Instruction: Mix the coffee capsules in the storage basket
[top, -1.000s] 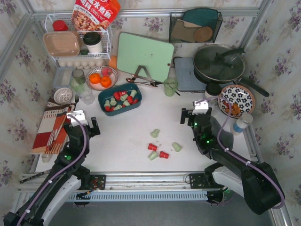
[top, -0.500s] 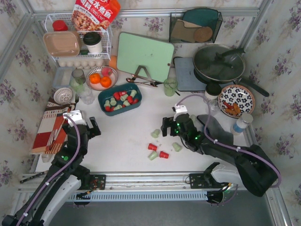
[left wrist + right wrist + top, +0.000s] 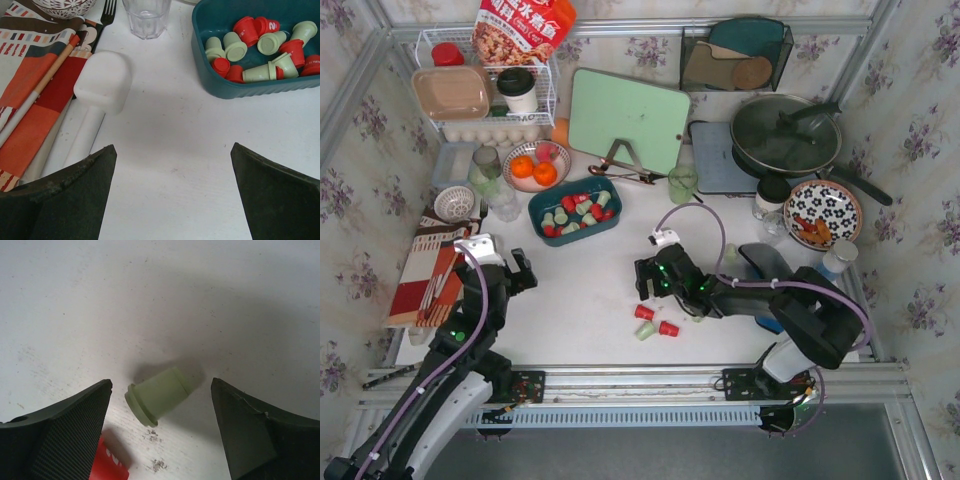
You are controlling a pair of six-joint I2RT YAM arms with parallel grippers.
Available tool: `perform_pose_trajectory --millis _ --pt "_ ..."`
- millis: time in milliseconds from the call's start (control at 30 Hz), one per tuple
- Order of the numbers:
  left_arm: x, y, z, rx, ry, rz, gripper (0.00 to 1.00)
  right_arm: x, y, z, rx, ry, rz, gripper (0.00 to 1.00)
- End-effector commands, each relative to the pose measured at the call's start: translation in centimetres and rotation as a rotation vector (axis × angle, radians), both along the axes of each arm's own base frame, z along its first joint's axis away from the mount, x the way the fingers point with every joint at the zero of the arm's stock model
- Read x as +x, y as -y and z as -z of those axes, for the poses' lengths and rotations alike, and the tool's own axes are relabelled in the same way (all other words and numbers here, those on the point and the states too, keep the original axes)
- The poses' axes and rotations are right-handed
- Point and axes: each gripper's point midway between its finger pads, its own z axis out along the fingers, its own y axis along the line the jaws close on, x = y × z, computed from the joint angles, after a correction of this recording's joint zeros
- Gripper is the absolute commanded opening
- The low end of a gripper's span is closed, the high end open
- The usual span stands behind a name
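Note:
The dark teal storage basket (image 3: 572, 236) sits left of centre and holds several red and mint green coffee capsules (image 3: 577, 211); it also shows in the left wrist view (image 3: 235, 90) with its capsules (image 3: 250, 42). Loose capsules lie mid-table: two red (image 3: 644, 312) (image 3: 668, 328) and three green ones (image 3: 646, 331). My right gripper (image 3: 646, 280) is open, low over a green capsule (image 3: 157, 395) lying on its side between the jaws, untouched; a red capsule (image 3: 112, 467) lies by the left finger. My left gripper (image 3: 520, 270) (image 3: 172, 150) is open and empty, near the basket's front left.
A patterned cloth (image 3: 30, 85), a white utensil (image 3: 102, 87) and a glass (image 3: 146, 17) lie left of the basket. A plate of oranges (image 3: 535, 168), a green board (image 3: 628, 118), a green cup (image 3: 682, 183), a pan (image 3: 785, 135) and a patterned plate (image 3: 822, 212) stand behind.
My right arm has swung left from the table's right side to the loose capsules, and its open gripper now straddles a green one. The left arm has hardly moved.

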Motion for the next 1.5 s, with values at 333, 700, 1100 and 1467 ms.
perform_pose_trajectory --millis 333,700,1100,1467 --pt "0.0 0.5 -0.2 -0.039 0.002 0.009 0.99 0.4 -0.1 0.7 -0.089 0.014 0.046 0.6" --pt "-0.4 0.8 -0.8 -0.065 0.001 0.02 0.99 1.9 -1.8 -2.8 -0.016 0.087 0.042 0.49" --pt "-0.6 2.2 -0.4 -0.133 -0.022 0.071 0.99 13.0 -12.9 -11.1 0.029 0.464 -0.071 0.48" --pt "-0.7 3.8 -0.6 -0.201 -0.032 0.121 0.99 18.7 -16.7 -8.0 -0.006 0.456 -0.026 0.74"
